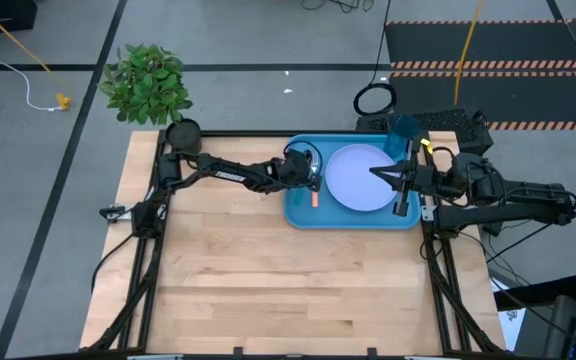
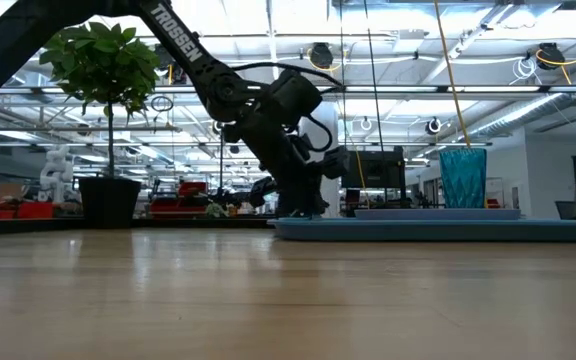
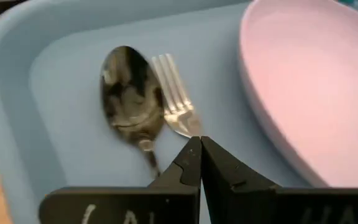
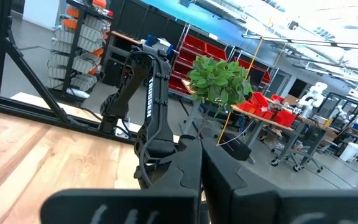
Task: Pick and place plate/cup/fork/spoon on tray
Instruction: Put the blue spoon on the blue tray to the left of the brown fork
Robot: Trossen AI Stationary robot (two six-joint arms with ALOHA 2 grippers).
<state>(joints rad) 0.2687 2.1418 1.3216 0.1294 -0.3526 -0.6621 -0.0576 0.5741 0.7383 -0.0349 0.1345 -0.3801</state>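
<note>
The blue tray (image 1: 303, 215) sits at the table's far right. On it lie the pale plate (image 1: 360, 178), the fork (image 3: 174, 99) and the spoon (image 3: 129, 93), side by side left of the plate. The fork's orange handle (image 1: 315, 198) points toward the near edge. The teal cup (image 1: 404, 135) stands upright at the tray's far right corner. My left gripper (image 3: 199, 142) is shut, slanting down, with its tips over the fork's neck. My right gripper (image 1: 376, 170) is shut and hangs high over the plate's right side. My left gripper's shut fingertips (image 3: 191, 152) stand right at the fork's neck (image 3: 188, 127), slanting down from the table's left. The tips hide the spot beneath them, so I cannot tell whether they touch the fork. The fork lies flat on the tray.
A potted plant (image 1: 148, 82) stands at the table's far left corner. Bare wood (image 1: 288, 290) stretches over the near half of the table. The tray's raised rim (image 2: 438, 229) runs along the far right.
</note>
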